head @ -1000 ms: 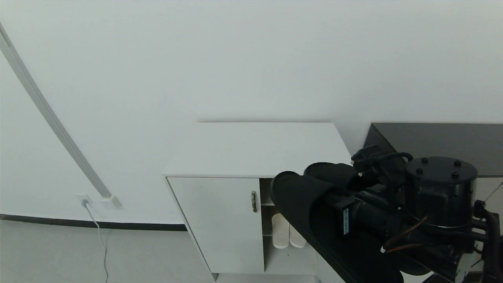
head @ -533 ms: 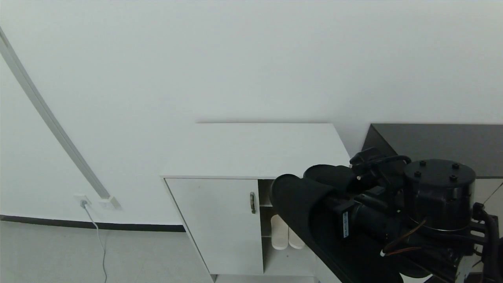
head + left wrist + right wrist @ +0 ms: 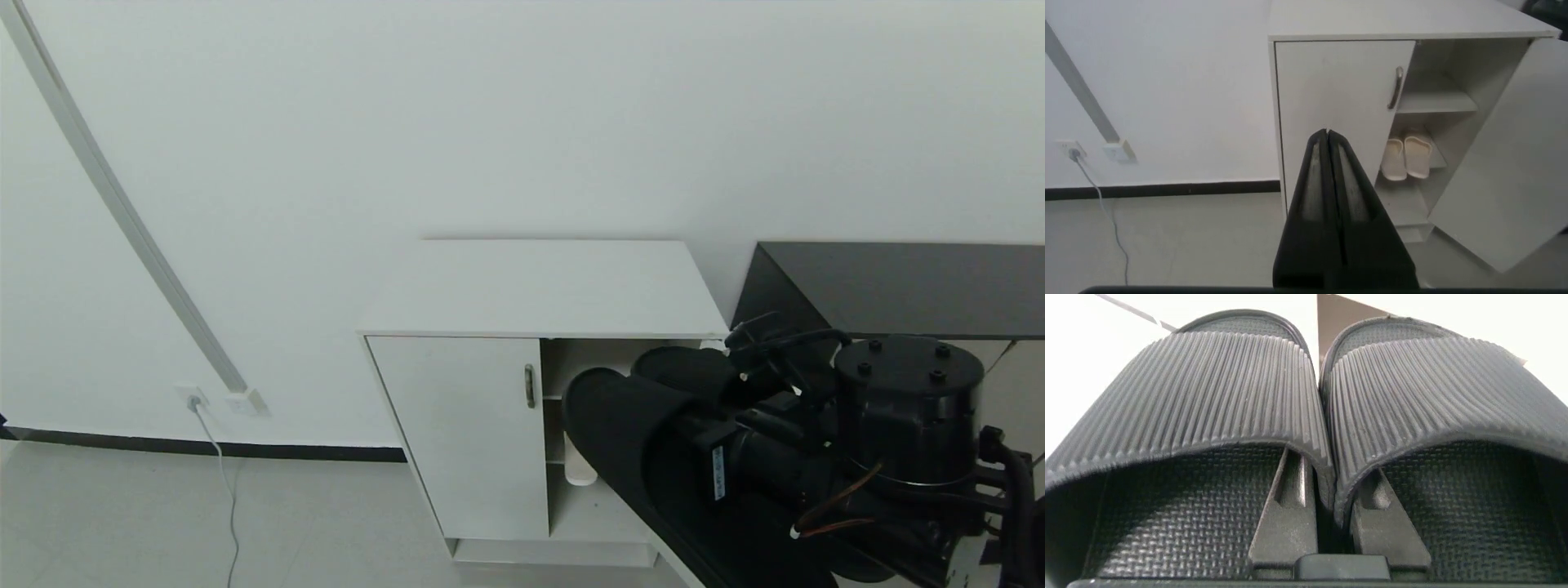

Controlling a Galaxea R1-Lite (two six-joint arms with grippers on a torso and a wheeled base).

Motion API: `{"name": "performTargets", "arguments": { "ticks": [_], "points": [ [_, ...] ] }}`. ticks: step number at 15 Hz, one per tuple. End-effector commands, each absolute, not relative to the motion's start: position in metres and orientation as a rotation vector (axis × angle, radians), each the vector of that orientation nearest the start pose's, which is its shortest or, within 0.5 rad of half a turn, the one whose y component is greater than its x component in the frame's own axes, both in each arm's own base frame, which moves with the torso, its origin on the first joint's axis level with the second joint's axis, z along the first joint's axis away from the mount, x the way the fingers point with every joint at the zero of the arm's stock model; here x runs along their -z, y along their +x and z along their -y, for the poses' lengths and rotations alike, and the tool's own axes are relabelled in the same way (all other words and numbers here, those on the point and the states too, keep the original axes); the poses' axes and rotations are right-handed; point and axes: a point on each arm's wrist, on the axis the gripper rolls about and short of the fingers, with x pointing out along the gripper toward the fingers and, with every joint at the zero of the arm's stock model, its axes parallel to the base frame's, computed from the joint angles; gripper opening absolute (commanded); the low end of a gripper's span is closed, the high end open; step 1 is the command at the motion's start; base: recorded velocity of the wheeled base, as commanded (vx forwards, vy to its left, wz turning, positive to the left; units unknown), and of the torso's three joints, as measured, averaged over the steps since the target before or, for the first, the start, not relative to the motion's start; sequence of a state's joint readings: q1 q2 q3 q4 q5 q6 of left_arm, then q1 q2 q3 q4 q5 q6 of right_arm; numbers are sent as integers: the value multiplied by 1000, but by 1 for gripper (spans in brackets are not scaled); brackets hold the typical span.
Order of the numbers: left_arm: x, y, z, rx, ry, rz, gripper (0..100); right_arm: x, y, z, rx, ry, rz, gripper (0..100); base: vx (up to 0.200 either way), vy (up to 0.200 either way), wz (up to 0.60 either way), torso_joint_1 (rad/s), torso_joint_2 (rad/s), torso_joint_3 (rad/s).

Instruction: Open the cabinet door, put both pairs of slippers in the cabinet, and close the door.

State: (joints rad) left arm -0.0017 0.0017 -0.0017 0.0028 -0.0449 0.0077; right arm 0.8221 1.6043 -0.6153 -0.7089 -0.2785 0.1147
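Observation:
A pair of black slippers [image 3: 633, 416] hangs side by side in front of the white cabinet's [image 3: 539, 286] open right half. My right gripper [image 3: 1323, 531] is shut on the two inner side walls of the black slippers [image 3: 1315, 408], its fingers [image 3: 1286, 514] under the straps. A pair of white slippers [image 3: 1407, 157] lies on the lower shelf inside; one white slipper [image 3: 578, 469] peeks out beside the black pair. The right door [image 3: 1519, 163] stands swung open, the left door [image 3: 457, 433] is closed. My left gripper [image 3: 1327, 137] is shut and empty, held apart from the cabinet and facing its left door.
A dark tabletop [image 3: 898, 286] adjoins the cabinet on the right. On the left wall are a socket with a hanging cable [image 3: 194, 400] and a slanted conduit [image 3: 122, 204]. Bare grey floor [image 3: 245, 523] spreads left of the cabinet.
The head camera has moved, shifting the whole picture. Against the cabinet, the black slippers now cover more of the open half and hide one white slipper.

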Motion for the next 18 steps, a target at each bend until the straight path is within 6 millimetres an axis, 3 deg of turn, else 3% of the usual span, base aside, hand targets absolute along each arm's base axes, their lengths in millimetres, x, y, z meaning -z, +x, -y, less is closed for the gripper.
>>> {"name": "performTargets", "arguments": {
  "ticks": [1, 7, 10, 18],
  "points": [
    [-76, -23, 1, 46, 8, -3, 0, -167, 187, -192, -526, -37, -273, 0, 0, 0, 0, 0, 0, 0],
    [-76, -23, 1, 46, 8, -3, 0, -166, 187, -192, -530, -36, -272, 0, 0, 0, 0, 0, 0, 0],
    [-76, -23, 1, 46, 8, -3, 0, -167, 187, -193, -540, -28, -264, 0, 0, 0, -600, -1, 1, -1],
    [-76, -23, 1, 48, 8, -3, 0, -166, 186, -193, -544, -27, -260, 0, 0, 0, 0, 0, 0, 0]
  ]
}}
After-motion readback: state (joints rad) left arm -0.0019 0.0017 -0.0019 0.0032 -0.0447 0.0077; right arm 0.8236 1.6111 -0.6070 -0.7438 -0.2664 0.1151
